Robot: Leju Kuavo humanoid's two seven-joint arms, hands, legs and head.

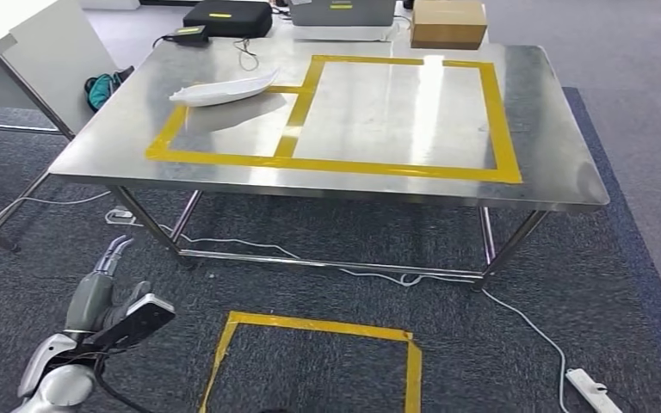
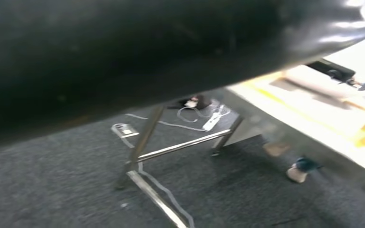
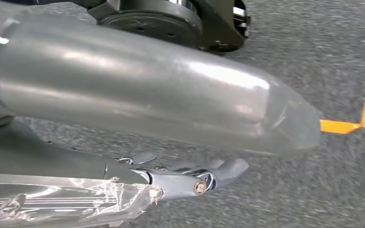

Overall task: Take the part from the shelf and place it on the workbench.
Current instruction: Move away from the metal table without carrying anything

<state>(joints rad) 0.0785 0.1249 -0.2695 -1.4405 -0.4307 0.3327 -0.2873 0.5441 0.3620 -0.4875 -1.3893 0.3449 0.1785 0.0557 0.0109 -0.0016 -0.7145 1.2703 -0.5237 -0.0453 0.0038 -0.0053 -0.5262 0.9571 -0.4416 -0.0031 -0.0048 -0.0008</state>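
The part, a long white curved shell, lies on the steel workbench inside the smaller yellow-taped box at its far left. The left wrist view shows the part blurred on the bench top. My left hand is held out in front of the bench, short of its near-left corner, high enough for its wrist camera to see onto the top, with fingers straight and apart and nothing in it. My right hand hangs over the grey carpet, its fingers loosely extended and holding nothing.
A yellow tape square marks the carpet in front of the bench. Cables and a power strip lie on the floor. A cardboard box and a black case sit behind the bench. A white table stands at the left.
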